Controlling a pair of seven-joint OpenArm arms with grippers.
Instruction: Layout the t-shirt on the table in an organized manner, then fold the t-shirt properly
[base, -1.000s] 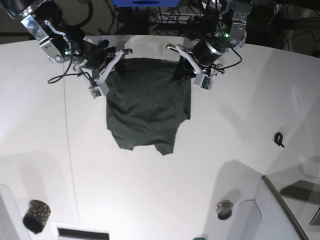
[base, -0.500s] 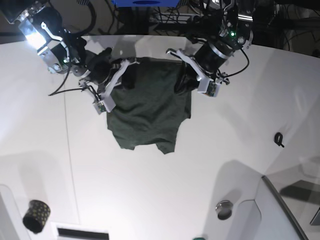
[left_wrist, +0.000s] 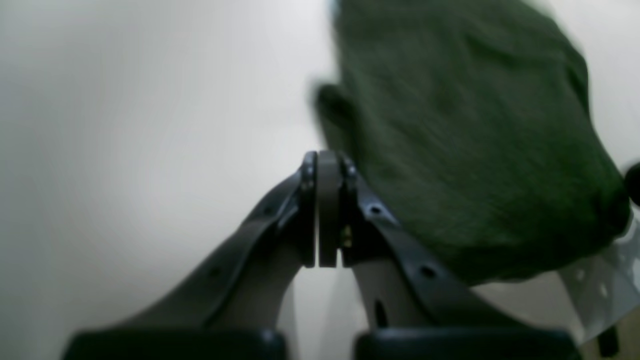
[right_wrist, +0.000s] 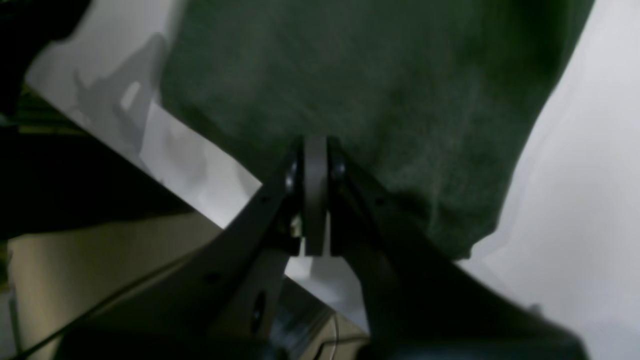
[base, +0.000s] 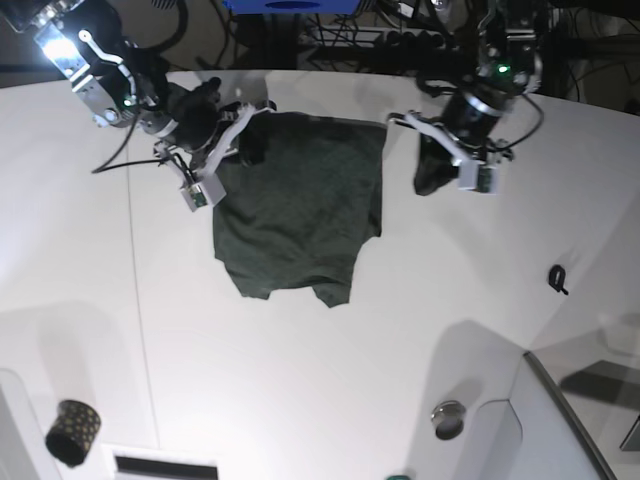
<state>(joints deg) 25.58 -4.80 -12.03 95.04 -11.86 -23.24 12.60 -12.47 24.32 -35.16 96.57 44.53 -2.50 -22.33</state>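
**Op:** Glossy white table (base: 330, 380), very wide, curved far edge with cables and dark gear behind it. I've got the t-shirt (base: 298, 205) lying near that far edge, mostly flat but narrow, its near end the neckline between the shoulders.

**Spotter:** Grippers?

**Op:** Both pinched tight with nothing between the pads. My left gripper (left_wrist: 322, 210) sits beside the cloth over bare table, well off to the shirt's side in the base view (base: 440, 150). My right gripper (right_wrist: 315, 195) hovers at the shirt's far corner (base: 235, 125); I can't tell whether it touches.

**Spotter:** How will the fabric behave?

**Op:** Soft and light, I'd judge, no stiffness at all (it'll drape and drag, not slide as a sheet). On that slick top it should pull easily, but a one-sided tug would skew it.

**Spotter:** Where to grab?

**Op:** Both far corners together, pinching a seam or edge, not the loose middle.
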